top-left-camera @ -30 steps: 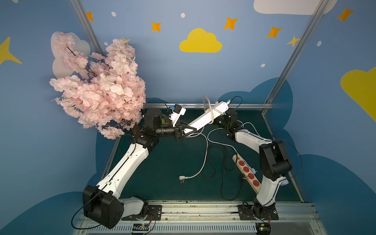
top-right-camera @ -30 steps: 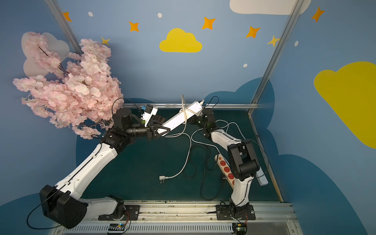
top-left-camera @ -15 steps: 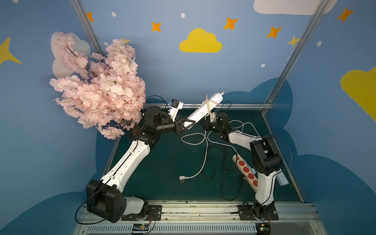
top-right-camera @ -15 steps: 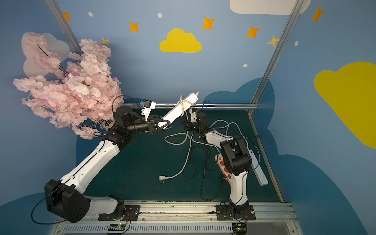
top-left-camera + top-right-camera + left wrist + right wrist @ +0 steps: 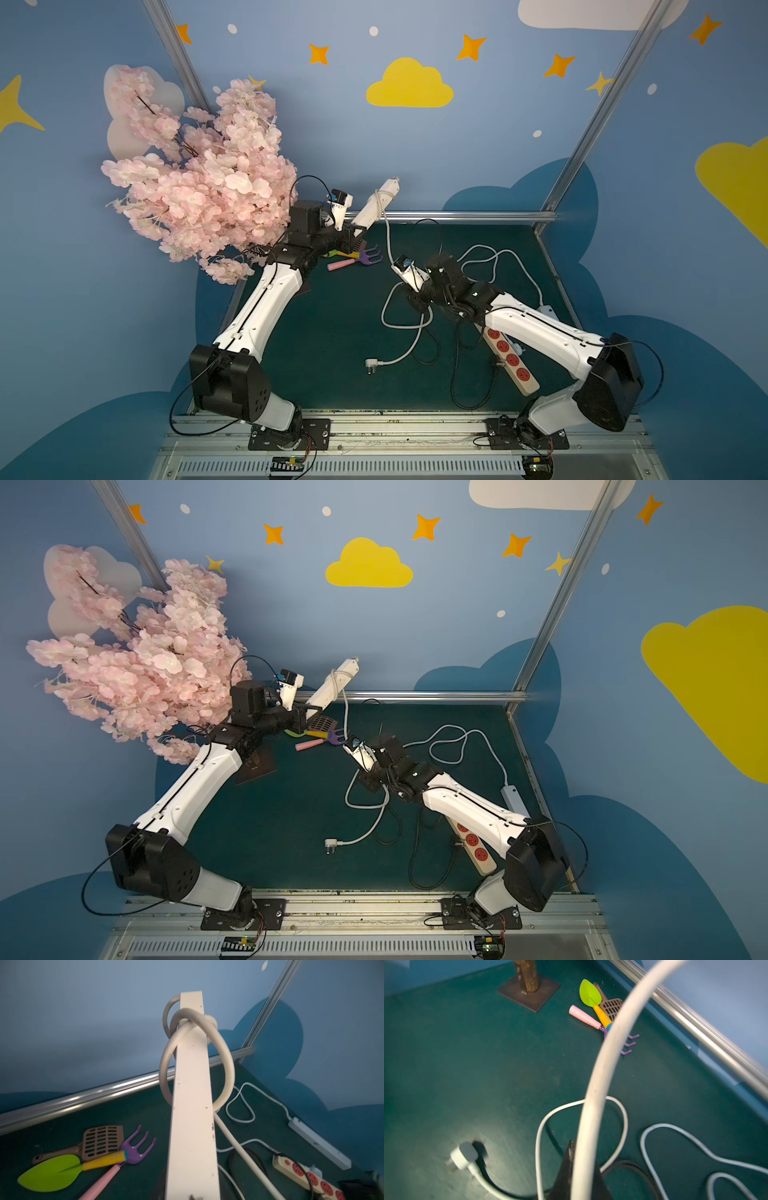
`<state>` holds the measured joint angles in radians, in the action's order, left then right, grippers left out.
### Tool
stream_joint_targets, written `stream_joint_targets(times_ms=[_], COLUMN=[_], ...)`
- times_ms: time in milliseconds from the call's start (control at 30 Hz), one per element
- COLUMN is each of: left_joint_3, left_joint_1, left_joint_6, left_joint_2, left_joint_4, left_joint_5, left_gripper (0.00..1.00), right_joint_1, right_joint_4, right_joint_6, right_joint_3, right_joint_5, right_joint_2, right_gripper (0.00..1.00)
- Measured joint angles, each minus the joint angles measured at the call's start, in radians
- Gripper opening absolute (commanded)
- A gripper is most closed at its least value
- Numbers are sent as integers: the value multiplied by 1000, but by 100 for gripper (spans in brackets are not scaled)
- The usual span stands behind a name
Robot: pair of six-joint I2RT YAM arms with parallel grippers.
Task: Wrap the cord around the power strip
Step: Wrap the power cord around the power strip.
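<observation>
Left gripper [image 5: 353, 231] is clamped tight on the low end of the power strip [image 5: 376, 203], which is held in the air, tilted, top end up past the back rail [image 5: 457, 216]. Strip is rigid, light, smooth plastic, so loops can slide along it. Cord [image 5: 228, 1068] is thick and springy, with loose turns near the top end that will likely unwind if slack. Right gripper [image 5: 417, 302] is closed on the cord lower down, well above the mat; looks pinched, but fingertips are mostly hidden. Plug [image 5: 371, 365] lies free on the mat. Room: blossom tree [image 5: 199, 187] crowds the left arm, toy tools [image 5: 368, 257] sit under the strip, red-socket strip [image 5: 511, 359] lies under the right arm
</observation>
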<state>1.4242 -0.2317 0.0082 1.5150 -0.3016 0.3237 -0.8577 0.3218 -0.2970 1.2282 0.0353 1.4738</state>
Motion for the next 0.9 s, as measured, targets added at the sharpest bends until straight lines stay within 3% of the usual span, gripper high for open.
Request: stream_joint_targets(times_ms=[133,233,367,600,900], left_joint_3=[-19,-55,-65,-64,-28], left_joint_1=[-82,-126,-169,-211,-206], left_joint_6=[131,200,296,417,462], left_joint_2=[33,34,24,-40,-57], left_joint_4=[-123,-190,-284,-409,-502], left_joint_5=[-113,-128,-40,196,249], left_gripper=[2,2,3,3,3], right_joint_1=[-28,-11,100,293,403], right_joint_4=[80,135,222,397,542], right_joint_6=[-172,-256,-328,-385,-393], right_joint_3=[86,209,438,743,828], right_joint_5=[61,68,40,-78,-108], right_joint_2=[-33,-29,23,245,387], right_gripper=[0,0,0,0,0])
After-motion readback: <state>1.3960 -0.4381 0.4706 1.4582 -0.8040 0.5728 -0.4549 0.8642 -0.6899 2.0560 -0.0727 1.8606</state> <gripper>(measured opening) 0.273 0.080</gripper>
